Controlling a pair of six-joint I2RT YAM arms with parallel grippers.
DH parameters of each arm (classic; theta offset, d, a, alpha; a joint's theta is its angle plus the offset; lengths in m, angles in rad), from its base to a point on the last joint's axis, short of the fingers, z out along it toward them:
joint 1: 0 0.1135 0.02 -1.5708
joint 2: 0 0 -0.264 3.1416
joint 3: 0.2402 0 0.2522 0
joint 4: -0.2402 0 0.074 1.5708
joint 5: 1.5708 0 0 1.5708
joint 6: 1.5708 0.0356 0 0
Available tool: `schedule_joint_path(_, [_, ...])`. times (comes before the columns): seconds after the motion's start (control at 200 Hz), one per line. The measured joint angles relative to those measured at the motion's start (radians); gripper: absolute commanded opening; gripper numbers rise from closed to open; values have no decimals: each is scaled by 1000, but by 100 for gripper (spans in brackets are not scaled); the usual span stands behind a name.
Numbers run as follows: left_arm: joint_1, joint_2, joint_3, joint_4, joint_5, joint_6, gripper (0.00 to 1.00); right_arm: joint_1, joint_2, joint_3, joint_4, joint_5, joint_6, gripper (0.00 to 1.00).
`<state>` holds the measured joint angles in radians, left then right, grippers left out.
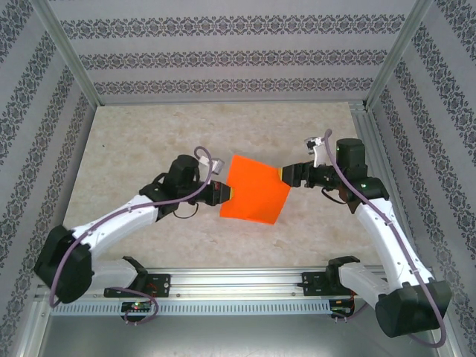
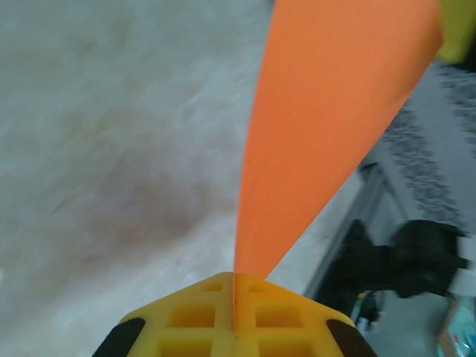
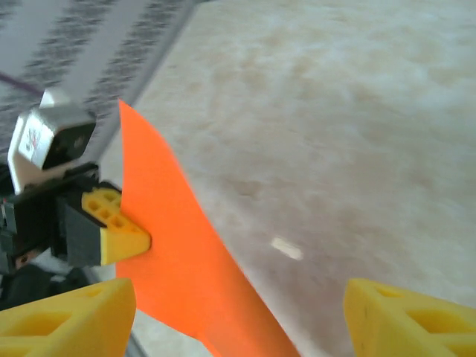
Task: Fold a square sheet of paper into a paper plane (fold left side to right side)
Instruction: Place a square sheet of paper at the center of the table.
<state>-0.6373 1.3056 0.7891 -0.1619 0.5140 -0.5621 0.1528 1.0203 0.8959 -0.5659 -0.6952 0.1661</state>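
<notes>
Top external: we see left gripper [image 1: 227, 194] clamped on left edge of orange paper [image 1: 255, 190], which hangs between both arms. Right gripper [image 1: 282, 174] sits at paper's right corner, fingers apart around it. We judge left arm carries paper.

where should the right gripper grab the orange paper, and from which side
Take the orange paper by its right-hand corner, opposite the edge pinched by the shut left gripper, coming in from the right. The sheet is thin and held up off the table, so only an edge fits between fingers. The open right gripper sits at that corner, jaws either side of the sheet.
</notes>
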Motion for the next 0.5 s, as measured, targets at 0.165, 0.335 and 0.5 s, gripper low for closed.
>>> schedule_joint_path(0.165, [0,141,-34,-82,-103,-62,0,-3,88,-50,-13,135,27,75])
schedule_joint_path(0.335, [0,159,-54,-162,-197,-92,0,49,177,-147,38,190,100,70])
schedule_joint_path(0.5, [0,158,-53,-211,-238,-93,0,158,315,-187,138,201,188,50])
